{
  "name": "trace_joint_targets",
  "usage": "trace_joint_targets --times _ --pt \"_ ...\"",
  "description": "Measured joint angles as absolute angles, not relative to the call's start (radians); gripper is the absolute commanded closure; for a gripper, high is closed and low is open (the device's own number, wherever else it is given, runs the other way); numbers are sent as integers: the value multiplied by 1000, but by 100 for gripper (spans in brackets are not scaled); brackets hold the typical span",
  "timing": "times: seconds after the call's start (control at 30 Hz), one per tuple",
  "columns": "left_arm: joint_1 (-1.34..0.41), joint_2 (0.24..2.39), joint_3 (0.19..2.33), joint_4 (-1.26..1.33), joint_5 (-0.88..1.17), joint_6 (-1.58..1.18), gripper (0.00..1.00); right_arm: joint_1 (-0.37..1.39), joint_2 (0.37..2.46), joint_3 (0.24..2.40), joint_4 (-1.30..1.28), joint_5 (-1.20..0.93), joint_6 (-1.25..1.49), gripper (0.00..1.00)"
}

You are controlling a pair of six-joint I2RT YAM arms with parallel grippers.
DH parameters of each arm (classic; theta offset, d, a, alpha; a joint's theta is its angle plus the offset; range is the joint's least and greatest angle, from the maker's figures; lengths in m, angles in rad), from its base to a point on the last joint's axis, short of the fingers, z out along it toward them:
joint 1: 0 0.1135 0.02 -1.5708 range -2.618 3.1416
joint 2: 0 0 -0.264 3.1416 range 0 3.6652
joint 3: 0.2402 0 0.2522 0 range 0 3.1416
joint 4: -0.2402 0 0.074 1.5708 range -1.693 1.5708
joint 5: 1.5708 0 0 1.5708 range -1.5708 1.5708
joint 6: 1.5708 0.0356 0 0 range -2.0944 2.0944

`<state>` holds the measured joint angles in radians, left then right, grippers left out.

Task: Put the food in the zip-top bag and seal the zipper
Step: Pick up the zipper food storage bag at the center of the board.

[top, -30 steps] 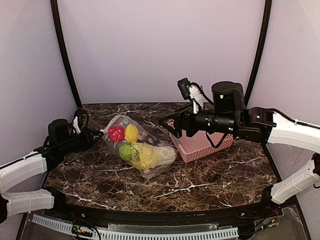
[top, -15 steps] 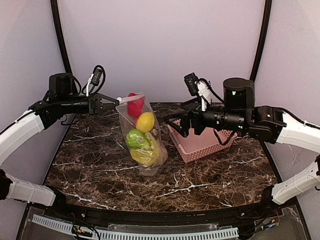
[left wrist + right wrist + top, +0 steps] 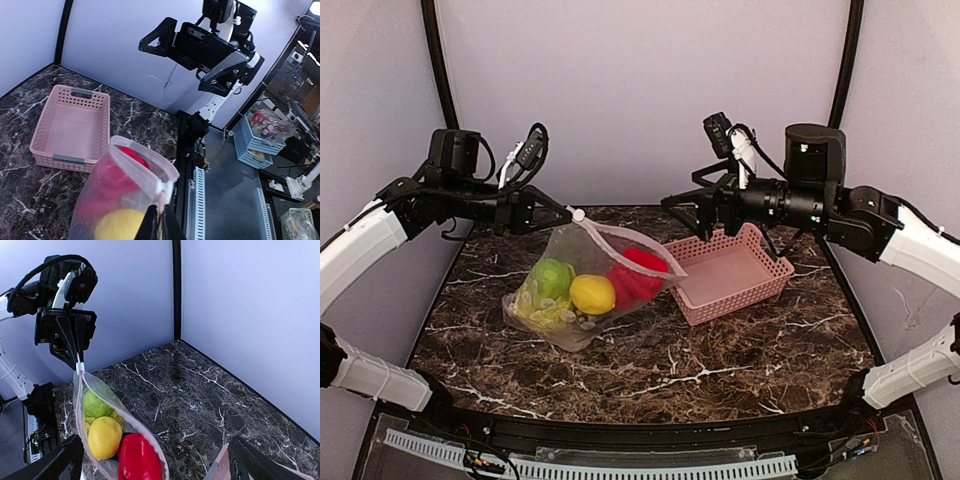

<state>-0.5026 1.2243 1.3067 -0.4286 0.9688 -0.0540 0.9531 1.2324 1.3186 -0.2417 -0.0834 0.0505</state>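
Note:
The clear zip-top bag (image 3: 582, 290) hangs tilted from its upper left corner, its lower end on the table. Inside it are a red bell pepper (image 3: 638, 276), a yellow round piece (image 3: 592, 294), a green round piece (image 3: 552, 277) and leafy cabbage (image 3: 533, 310). My left gripper (image 3: 566, 213) is shut on the corner by the white slider. The zipper (image 3: 630, 241) runs down to the right and the mouth gapes open in the left wrist view (image 3: 145, 162). My right gripper (image 3: 682, 207) is open and empty in the air, right of the bag. The bag also shows in the right wrist view (image 3: 107, 427).
A pink lattice basket (image 3: 760, 275) stands empty right of the bag, under my right arm, and shows in the left wrist view (image 3: 45, 130). The enclosure's walls and black posts close in the back and sides.
My left gripper has lifted the bag's corner from low over the table to high up. The bag swung from hanging upright to tilted, mouth toward the right. My right gripper has risen and pulled back right.

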Motion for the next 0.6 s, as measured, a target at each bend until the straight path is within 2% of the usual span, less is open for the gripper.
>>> trace_joint_targets --times 0.33,0.6 --pt "-503 1207 1287 -449 995 5 99 888 1367 1323 -302 -168 91 4" --pt "-503 1195 1285 -471 998 28 99 850 1407 1295 -320 -334 86 10"
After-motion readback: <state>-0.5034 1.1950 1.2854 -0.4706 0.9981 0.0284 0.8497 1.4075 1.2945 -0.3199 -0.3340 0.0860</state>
